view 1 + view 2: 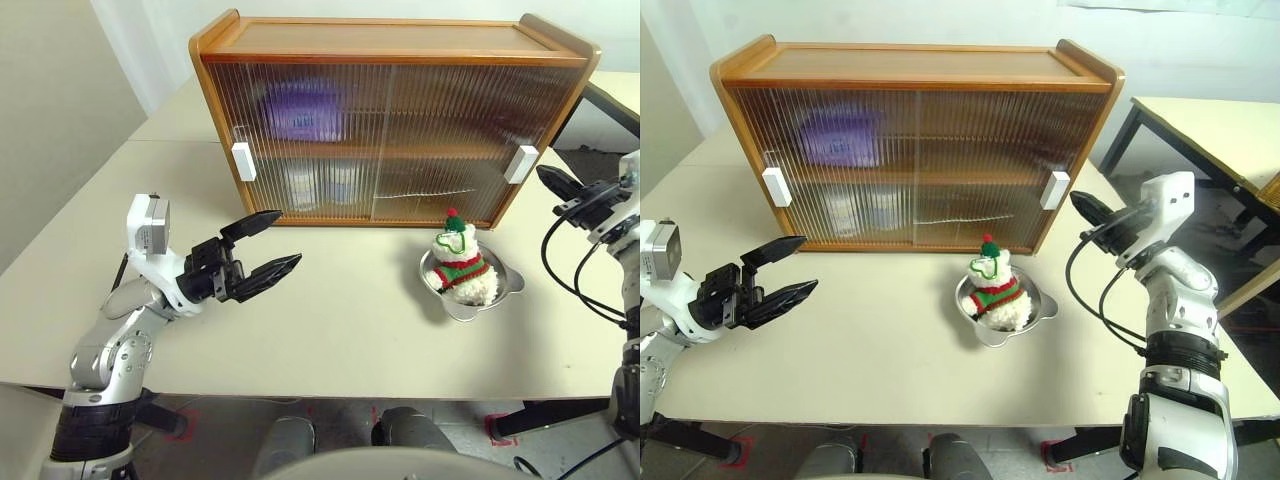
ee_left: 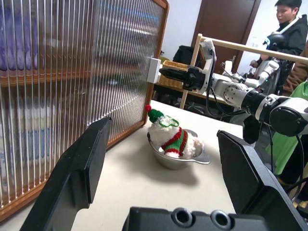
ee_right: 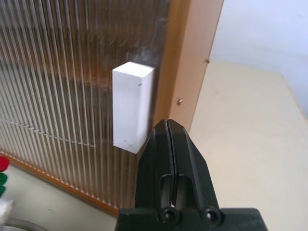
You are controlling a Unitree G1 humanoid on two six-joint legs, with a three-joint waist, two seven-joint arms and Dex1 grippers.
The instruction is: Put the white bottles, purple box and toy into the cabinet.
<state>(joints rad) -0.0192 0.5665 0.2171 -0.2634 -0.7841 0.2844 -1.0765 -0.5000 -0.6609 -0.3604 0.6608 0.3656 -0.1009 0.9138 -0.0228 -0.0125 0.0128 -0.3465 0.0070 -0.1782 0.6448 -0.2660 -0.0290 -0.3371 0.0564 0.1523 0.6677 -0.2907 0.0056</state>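
Note:
The brown cabinet (image 1: pixel 390 40) stands at the back of the table with both ribbed doors closed. Behind the left door the purple box (image 1: pixel 300 108) shows as a blur on the upper shelf. Pale shapes with blue print, the white bottles (image 1: pixel 322 186), show on the lower shelf. The toy (image 1: pixel 462 262) sits in a steel bowl (image 1: pixel 507 283) in front of the right door. My left gripper (image 1: pixel 290 236) hangs open and empty over the table, to the left of the toy. My right gripper (image 1: pixel 1080 203) is shut on nothing, its tip just beside the white right handle (image 3: pixel 132 107).
A white handle (image 1: pixel 243 160) sits on the left door. A second table (image 1: pixel 1220 130) stands to the right. A person (image 2: pixel 291 24) is in the background of the left wrist view. Bare tabletop (image 1: pixel 340 320) lies between the left gripper and the bowl.

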